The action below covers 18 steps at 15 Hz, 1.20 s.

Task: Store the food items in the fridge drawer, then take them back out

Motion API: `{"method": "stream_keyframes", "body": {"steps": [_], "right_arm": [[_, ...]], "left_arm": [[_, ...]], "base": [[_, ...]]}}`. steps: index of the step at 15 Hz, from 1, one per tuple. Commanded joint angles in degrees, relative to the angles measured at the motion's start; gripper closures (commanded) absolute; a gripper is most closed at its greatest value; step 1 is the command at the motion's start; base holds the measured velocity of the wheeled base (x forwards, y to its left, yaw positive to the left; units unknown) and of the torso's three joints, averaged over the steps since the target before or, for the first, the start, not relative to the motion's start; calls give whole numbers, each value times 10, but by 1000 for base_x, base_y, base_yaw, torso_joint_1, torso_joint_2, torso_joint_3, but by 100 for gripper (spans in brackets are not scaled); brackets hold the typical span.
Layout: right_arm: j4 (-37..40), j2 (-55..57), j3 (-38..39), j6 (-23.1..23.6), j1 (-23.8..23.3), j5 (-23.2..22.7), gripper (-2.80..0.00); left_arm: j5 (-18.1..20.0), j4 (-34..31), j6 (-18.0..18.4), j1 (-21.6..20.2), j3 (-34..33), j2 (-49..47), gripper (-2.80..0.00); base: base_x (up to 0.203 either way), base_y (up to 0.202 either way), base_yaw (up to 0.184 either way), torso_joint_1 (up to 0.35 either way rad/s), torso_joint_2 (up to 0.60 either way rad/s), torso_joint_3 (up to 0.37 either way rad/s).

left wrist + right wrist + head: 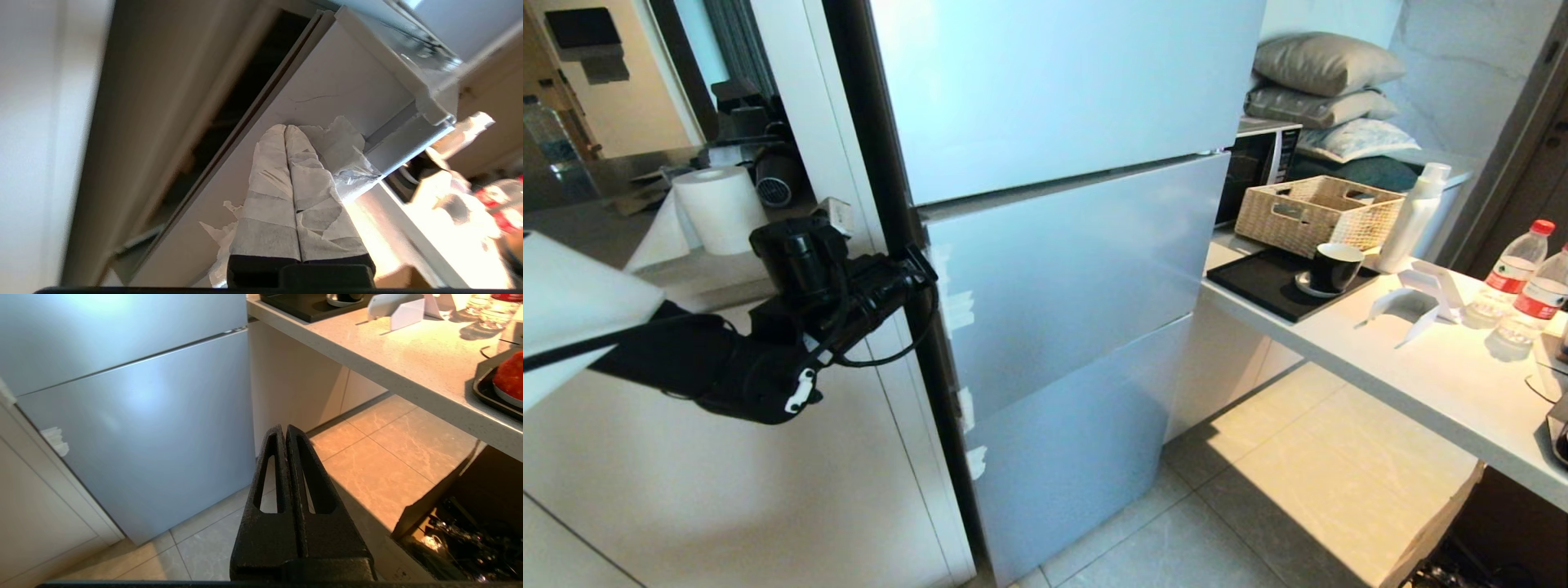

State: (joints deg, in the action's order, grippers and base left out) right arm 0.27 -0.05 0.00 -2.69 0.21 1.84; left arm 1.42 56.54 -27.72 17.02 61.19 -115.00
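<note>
Fridge-opening step: left gripper (pixel 286 128), tips pressed together, seemingly wedged at the middle fridge door (pixel 1078 269) edge; next, prying it open.

The fridge fronts (pixel 1062 269) conceal the drawer from you. In your right wrist view, a red item (pixel 510 377) on the surface (pixel 408 363) is cut by the edge.
</note>
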Motion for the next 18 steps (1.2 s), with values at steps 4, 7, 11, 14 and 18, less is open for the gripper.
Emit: {"method": "stream_keyframes", "body": {"steps": [4,7,11,14,18], "right_arm": [[0,0,0,0,0,0,0],[0,0,0,0,0,0,0],[0,0,0,0,0,0,0],[0,0,0,0,0,0,0],[0,0,0,0,0,0,0]], "left_arm": [[18,31,-16,32,-65,45,0],[19,32,-40,85,-116,105,0],[19,32,-54,157,-206,205,0],[17,31,-56,183,-252,269,0],[-2,-49,2,178,-275,402,0]], "base": [[0,0,0,0,0,0],[0,0,0,0,0,0],[0,0,0,0,0,0],[0,0,0,0,0,0],[0,0,0,0,0,0]]}}
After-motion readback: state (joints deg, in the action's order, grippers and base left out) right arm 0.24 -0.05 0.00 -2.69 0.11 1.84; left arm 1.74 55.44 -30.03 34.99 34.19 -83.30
